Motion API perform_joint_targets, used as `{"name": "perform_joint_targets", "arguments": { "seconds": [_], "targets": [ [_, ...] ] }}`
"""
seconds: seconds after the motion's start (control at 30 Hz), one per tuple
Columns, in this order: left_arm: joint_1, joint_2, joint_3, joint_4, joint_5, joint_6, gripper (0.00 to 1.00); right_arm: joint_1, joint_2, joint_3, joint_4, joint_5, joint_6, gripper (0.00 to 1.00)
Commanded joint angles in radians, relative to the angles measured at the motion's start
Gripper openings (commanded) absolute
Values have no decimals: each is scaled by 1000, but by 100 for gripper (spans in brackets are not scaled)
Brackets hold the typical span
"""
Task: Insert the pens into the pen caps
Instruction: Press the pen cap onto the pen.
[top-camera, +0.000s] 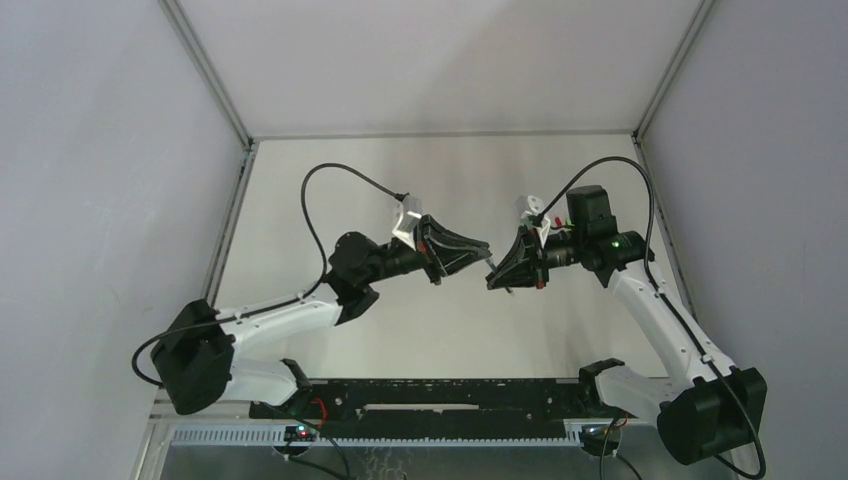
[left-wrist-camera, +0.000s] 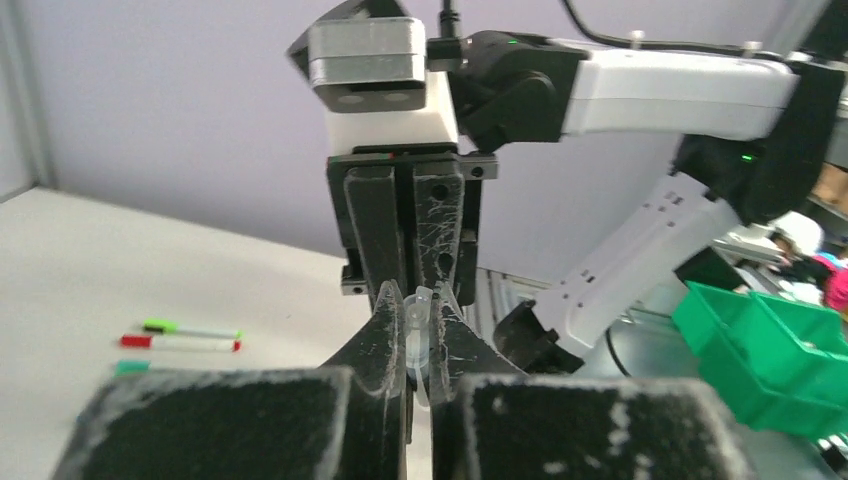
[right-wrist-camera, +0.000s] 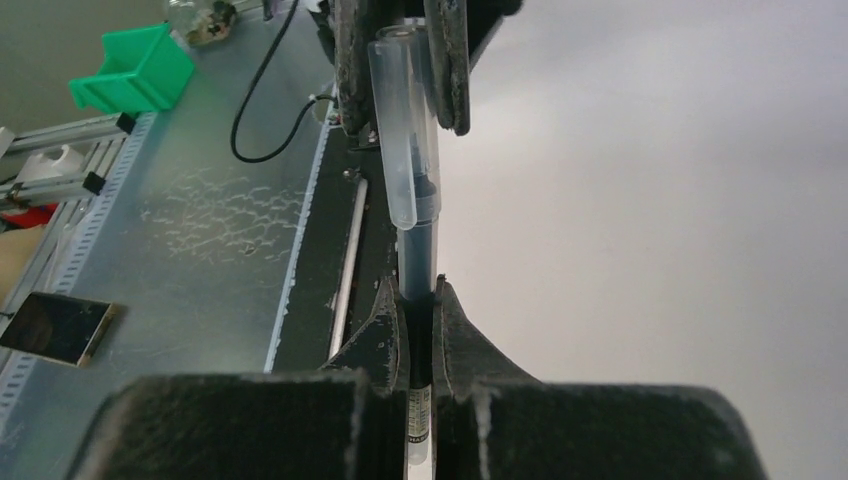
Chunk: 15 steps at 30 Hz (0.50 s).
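Both arms meet tip to tip above the middle of the table. My right gripper (right-wrist-camera: 418, 292) (top-camera: 498, 279) is shut on a dark pen (right-wrist-camera: 416, 255) that points away from it. A clear pen cap (right-wrist-camera: 402, 130) with a clip sits over the pen's far end. My left gripper (left-wrist-camera: 420, 303) (top-camera: 485, 250) is shut on that clear cap (left-wrist-camera: 419, 328), facing the right gripper. Two capped white pens, one green (left-wrist-camera: 190, 329) and one red (left-wrist-camera: 180, 343), lie on the table to the left in the left wrist view. A teal piece (left-wrist-camera: 131, 367) lies just below them.
The table (top-camera: 440, 170) is walled by grey panels at the back and both sides. Green bins (left-wrist-camera: 770, 350) (right-wrist-camera: 135, 70) stand off the table beyond the near edge. A black rail (top-camera: 430, 405) carries the arm bases.
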Motion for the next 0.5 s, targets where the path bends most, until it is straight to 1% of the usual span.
{"name": "perform_joint_targets", "arguments": {
  "seconds": [0.0, 0.1, 0.17, 0.27, 0.37, 0.43, 0.47],
  "targets": [
    [-91, -15, 18, -380, -77, 71, 0, -26, -19, 37, 193, 124, 166, 0],
    [-124, 22, 42, -453, -125, 37, 0, -34, -26, 38, 254, 165, 233, 0],
    [-139, 63, 65, -481, -137, -18, 0, -34, -26, 51, 267, 204, 246, 0],
    [-160, 109, 83, -526, -151, -65, 0, -37, -23, 79, 282, 303, 262, 0],
    [-180, 132, 75, -537, -140, -102, 0, -47, -20, 100, 329, 393, 306, 0],
    [-182, 150, 58, -497, -97, -164, 0, -64, -15, 108, 372, 360, 337, 0],
    [-182, 164, 41, -472, -60, -192, 0, -71, -10, 110, 393, 299, 348, 0]
  ]
}}
